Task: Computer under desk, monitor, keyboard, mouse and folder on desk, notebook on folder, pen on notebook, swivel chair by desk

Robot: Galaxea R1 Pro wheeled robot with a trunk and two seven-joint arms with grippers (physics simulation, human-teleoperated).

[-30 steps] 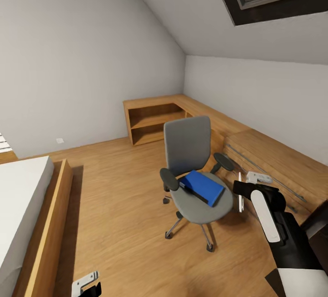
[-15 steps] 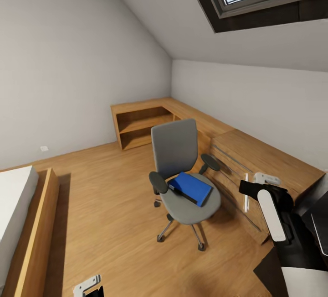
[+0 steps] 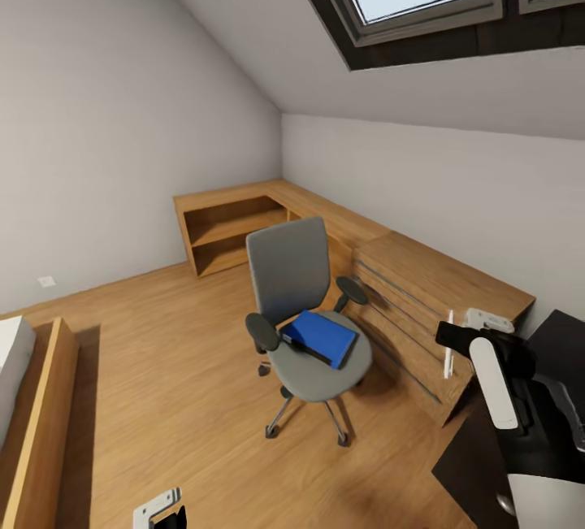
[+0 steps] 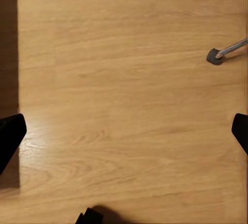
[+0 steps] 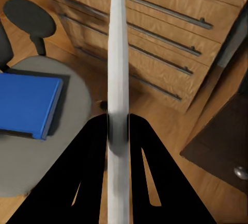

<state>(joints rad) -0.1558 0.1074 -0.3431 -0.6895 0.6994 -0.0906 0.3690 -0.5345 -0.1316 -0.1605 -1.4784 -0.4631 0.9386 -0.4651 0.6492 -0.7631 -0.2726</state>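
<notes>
The grey swivel chair stands on the wood floor mid-room, with a blue folder lying flat on its seat. My right gripper is shut on the thin white pen, held upright beside the chair. In the right wrist view the pen sticks out between the black fingers of the right gripper, with the folder and seat behind it. A corner of the black desk shows at the lower right. My left gripper hangs open over bare floor, low in the head view.
A low light-wood cabinet with long handles runs along the right wall to open shelves in the corner. A bed frame lies at the left. Chair castors are near my left gripper. Skylights sit overhead.
The head view has swung to the right, so the chair and bed sit further left in the picture and more of the black desk shows. The pen stays in my right gripper.
</notes>
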